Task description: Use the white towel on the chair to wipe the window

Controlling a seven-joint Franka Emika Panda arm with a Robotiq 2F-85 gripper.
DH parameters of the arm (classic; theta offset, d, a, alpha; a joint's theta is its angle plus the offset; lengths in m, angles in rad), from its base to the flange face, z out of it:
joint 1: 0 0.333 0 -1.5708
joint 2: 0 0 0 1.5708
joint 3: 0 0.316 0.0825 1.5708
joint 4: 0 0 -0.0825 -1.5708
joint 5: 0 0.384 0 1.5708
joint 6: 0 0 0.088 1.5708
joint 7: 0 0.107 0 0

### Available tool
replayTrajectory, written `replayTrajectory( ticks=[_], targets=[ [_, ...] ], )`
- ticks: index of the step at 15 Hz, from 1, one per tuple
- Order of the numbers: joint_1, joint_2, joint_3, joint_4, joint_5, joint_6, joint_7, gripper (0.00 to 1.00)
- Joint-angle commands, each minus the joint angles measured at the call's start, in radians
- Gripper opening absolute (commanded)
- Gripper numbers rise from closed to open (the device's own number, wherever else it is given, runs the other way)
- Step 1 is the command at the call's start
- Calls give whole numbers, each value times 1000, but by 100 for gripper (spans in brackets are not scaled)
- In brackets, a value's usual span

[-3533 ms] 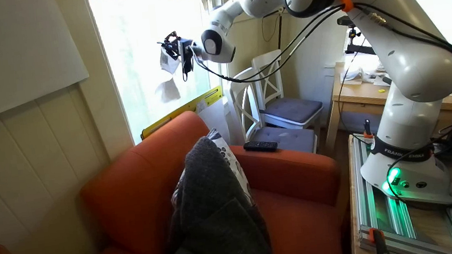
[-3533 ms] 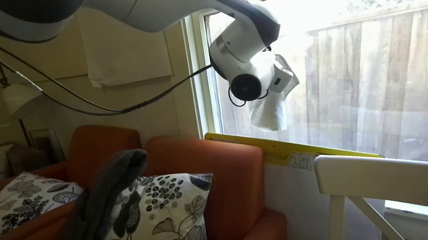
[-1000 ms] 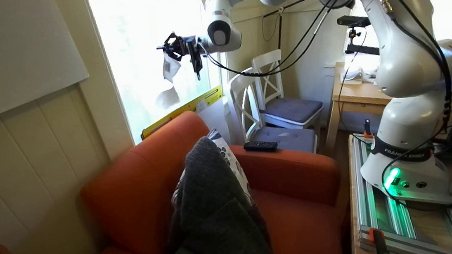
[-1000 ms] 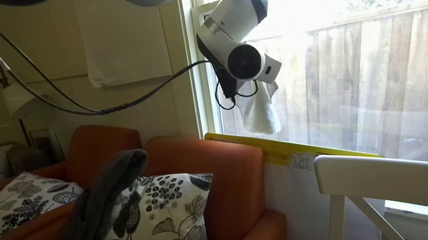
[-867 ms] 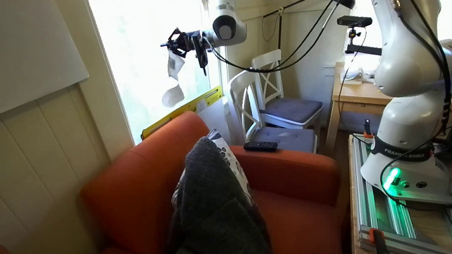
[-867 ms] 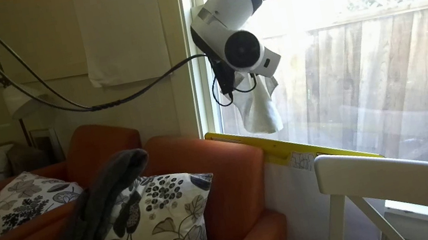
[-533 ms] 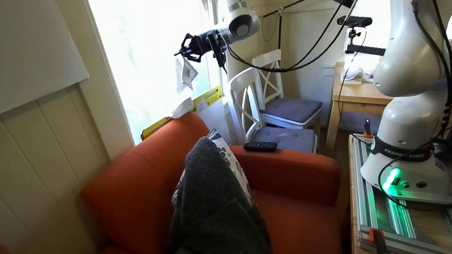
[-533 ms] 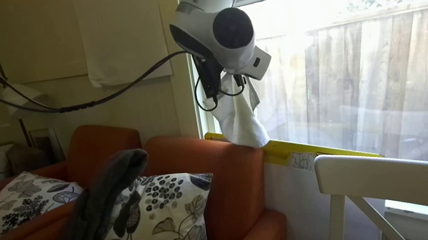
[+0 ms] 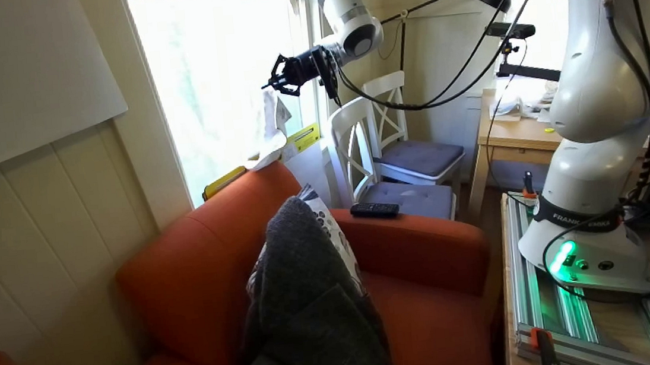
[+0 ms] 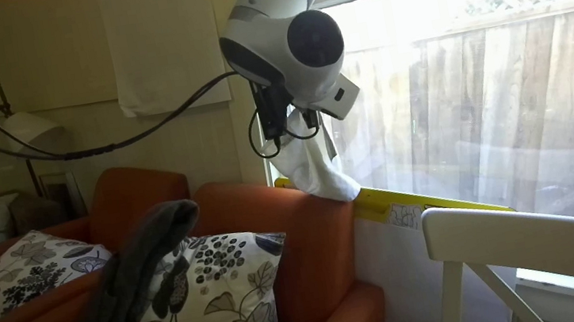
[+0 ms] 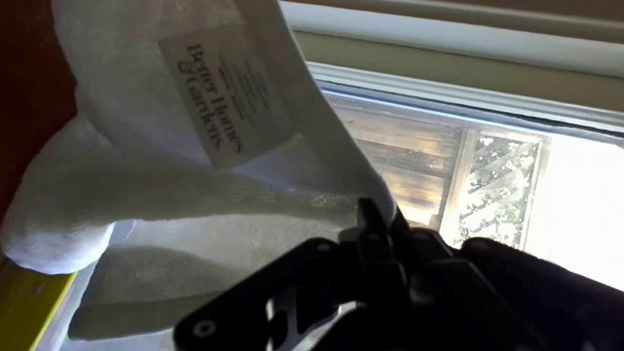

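My gripper point(image 9: 267, 87) is shut on the white towel point(image 9: 272, 119) near the window point(image 9: 214, 80). In the wrist view my gripper point(image 11: 382, 214) pinches one edge of the towel point(image 11: 146, 117), which shows a printed label. The towel point(image 10: 318, 170) hangs from the fingers in both exterior views. Its lower end bends at the top of the orange sofa back, in front of the yellow bar. The window point(image 10: 488, 110) is behind it; I cannot tell whether the towel touches the glass. The wrist hides the fingers in an exterior view.
The orange sofa point(image 9: 206, 247) stands below the window with a grey blanket point(image 9: 313, 303) and a patterned cushion point(image 10: 217, 301). The yellow bar point(image 10: 434, 203) runs along the window's lower edge. A remote point(image 9: 374, 210) lies on the sofa arm. White chairs point(image 9: 348, 117) stand beside it.
My gripper, still holding the towel, has drawn back toward the chairs' side and tilted downward. The towel has moved with it, and its lower end has come down to the sofa back.
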Motion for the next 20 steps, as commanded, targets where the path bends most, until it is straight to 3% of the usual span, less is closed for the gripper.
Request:
replayTrajectory(
  ticks=[1,7,12,13,14,16,18,20],
  targets=[
    [164,2,-162,-2,-54,-63,57,1],
    [326,64,-257,14,-161,-228,139,1],
    [380,155,-282,51,-169,-210,74,1],
    [385,162,-284,54,-171,-208,82,5],
    [388,158,-285,55,-183,-221,95,30],
    [400,126,-290,47,-223,-228,121,34],
    [414,73,-293,26,-292,-239,149,47],
    [439,15,-305,-1,-447,-221,205,61]
  ],
)
